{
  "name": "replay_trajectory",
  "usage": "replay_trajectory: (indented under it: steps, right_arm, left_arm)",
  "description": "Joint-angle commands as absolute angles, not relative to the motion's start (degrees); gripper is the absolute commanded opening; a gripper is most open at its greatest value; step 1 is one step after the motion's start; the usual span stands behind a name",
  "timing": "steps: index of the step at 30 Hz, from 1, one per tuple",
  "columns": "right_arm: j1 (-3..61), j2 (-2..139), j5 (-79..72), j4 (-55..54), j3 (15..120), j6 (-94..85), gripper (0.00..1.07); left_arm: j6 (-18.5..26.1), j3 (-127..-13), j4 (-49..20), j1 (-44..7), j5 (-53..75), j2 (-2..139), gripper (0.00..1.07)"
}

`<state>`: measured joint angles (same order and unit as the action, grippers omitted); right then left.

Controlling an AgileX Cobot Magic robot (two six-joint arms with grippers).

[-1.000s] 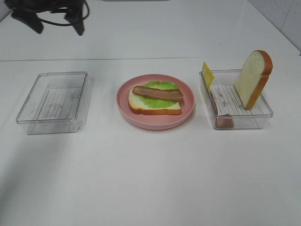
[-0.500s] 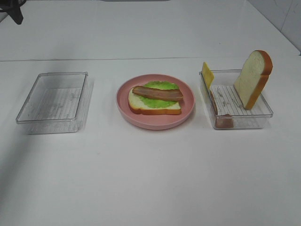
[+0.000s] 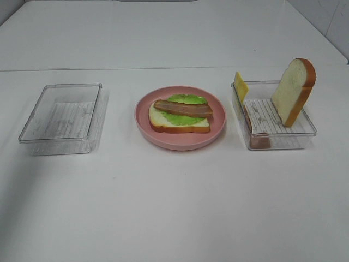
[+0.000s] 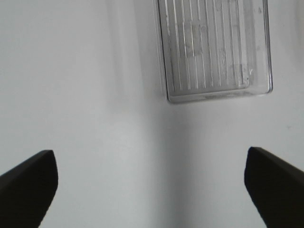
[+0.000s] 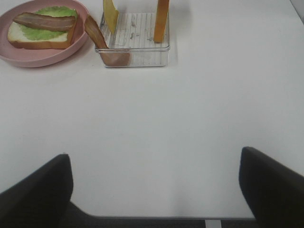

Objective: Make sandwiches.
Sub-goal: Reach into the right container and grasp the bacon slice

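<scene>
While my left hand (image 4: 151,180) and right hand (image 5: 154,185) gape empty, I see the sandwich (image 3: 180,115) open on the plate (image 3: 219,117), a slice (image 3: 294,90) propped right of it.

Half-built sandwich (image 3: 180,117) flat on pink plate (image 3: 180,143)

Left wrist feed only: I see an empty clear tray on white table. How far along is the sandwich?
Observer: One bread slice lies on the pink plate, with lettuce and a bacon strip on top. No top slice on it yet.
Operator: Where's the top slice?
Observer: The second slice stands on edge in the right tray, against its far right side.
</scene>
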<state>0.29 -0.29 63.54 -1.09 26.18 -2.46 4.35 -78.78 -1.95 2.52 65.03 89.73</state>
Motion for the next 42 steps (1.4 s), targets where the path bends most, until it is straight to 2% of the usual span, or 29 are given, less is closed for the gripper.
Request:
replay_trajectory:
  steps: [1,6,7,10,12,18,20,34,42]
  right_arm:
    - [0.1,-1.4,63.3,-1.0,26.0,-2.6,0.92]
    - [0.1,-1.4,63.3,-1.0,26.0,-2.6,0.92]
    - [0.1,-1.4,63.3,-1.0,26.0,-2.6,0.92]
    - [0.1,-1.4,63.3,-1.0,26.0,-2.6,0.92]
    - [0.1,-1.4,63.3,-1.0,26.0,-2.6,0.92]
    - [0.1,-1.4,63.3,-1.0,26.0,-2.6,0.92]
    - [0.1,-1.4,63.3,-1.0,26.0,-2.6,0.92]
    - [0.1,-1.4,63.3,-1.0,26.0,-2.6,0.92]
    - [0.1,-1.4,63.3,-1.2,26.0,-2.6,0.92]
  left_arm:
    - [4.6,-67.8,-1.8,2.2,59.9,78.9,1.02]
    - [4.8,-59.9,-1.8,2.2,59.4,69.3,1.02]
    - [4.7,-55.5,-1.8,2.2,59.3,64.1,1.02]
    - [4.7,-53.3,-1.8,2.2,59.2,62.0,1.02]
    - [4.6,-45.9,-1.8,2.2,59.0,52.3,1.02]
    - [4.6,-39.9,-1.8,2.2,59.1,42.2,1.02]
    - [4.7,-35.9,-0.9,2.2,59.2,32.3,1.02]
    - [3.4,-29.7,-3.6,2.2,61.4,1.6,1.02]
    - [0.9,-29.7,-3.0,2.2,61.4,-1.3,1.02]
